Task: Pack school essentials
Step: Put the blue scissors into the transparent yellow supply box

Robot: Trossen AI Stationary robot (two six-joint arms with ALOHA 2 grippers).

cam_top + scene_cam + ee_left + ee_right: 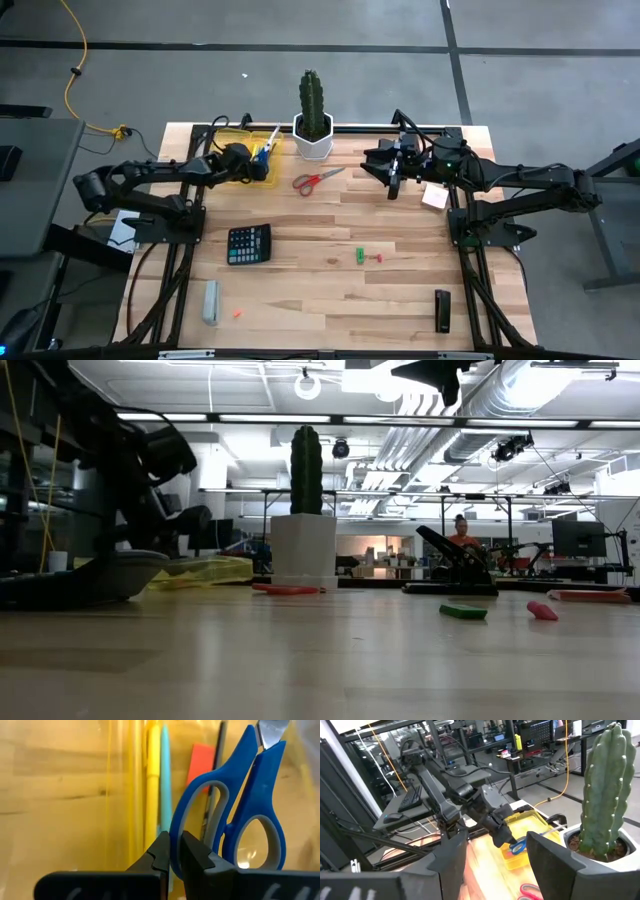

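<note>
My left gripper is over the yellow tray at the table's far left, shut on the blue-handled scissors. In the tray lie a yellow pen, a teal pen, a red piece and a thin dark stick. The red-handled scissors lie flat on the table next to the white cactus pot. A green piece and a red piece lie mid-table. My right gripper is open and empty, right of the pot. My left gripper pinches one handle loop of the blue scissors between its two fingers, on the loop's outer rim. The blades point away from the gripper, over the tray. I cannot tell whether the scissors rest on the tray.
A cactus stands in the pot at the far edge. A black calculator, a pale grey bar, a small orange piece, a dark block and a small white block lie on the table.
</note>
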